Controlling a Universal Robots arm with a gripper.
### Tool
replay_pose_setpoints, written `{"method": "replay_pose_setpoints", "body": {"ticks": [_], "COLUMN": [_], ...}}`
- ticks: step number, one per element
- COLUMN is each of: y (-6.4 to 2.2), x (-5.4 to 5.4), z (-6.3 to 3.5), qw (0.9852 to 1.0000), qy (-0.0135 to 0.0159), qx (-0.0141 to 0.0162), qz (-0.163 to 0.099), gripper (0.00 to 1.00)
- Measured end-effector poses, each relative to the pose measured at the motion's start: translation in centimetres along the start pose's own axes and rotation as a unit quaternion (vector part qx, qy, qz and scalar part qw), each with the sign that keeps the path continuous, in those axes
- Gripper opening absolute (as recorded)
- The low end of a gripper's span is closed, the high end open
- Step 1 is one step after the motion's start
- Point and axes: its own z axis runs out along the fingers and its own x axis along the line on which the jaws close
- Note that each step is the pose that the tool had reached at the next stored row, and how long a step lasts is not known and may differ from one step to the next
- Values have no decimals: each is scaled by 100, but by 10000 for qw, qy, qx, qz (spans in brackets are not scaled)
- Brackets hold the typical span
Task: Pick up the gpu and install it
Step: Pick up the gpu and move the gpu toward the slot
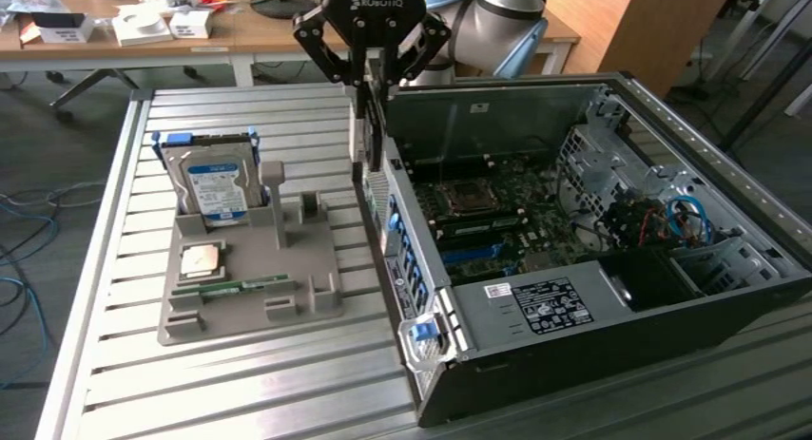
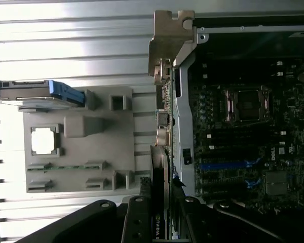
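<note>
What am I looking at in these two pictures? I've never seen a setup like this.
It is a robot arm ending in a gripper, a mechanical claw. One picture comes from a camera standing off the arm, the other from a camera on its wrist. The gripper is shut on the gpu, a thin graphics card, held on edge beside the open computer case. On the slatted metal table a grey holder carries a hard drive, a processor chip and a memory stick.
</note>
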Motion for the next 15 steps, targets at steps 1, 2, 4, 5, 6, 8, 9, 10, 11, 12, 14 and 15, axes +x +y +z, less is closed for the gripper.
{"method": "replay_pose_setpoints", "body": {"ticks": [1,2,4,5,6,8,9,10,11,12,14,15], "y": [2,3,7,8,10,13,15,17,19,20,24,25], "x": [-23,-46,-88,-109,-132,-175,-198,-223,-246,-270,-316,-338], "z": [0,1,2,3,3,4,5,5,6,7,8,9], "qw": [10000,10000,10000,10000,10000,10000,10000,10000,10000,10000,10000,10000], "qy": [0,0,1,1,1,1,1,2,2,2,2,2], "qx": [-2,-4,-7,-8,-10,-13,-16,-19,-23,-26,-31,-34], "qz": [0,0,0,0,0,0,0,1,1,0,0,0], "gripper": [26,26,26,26,26,26,26,26,26,26,26,26]}}
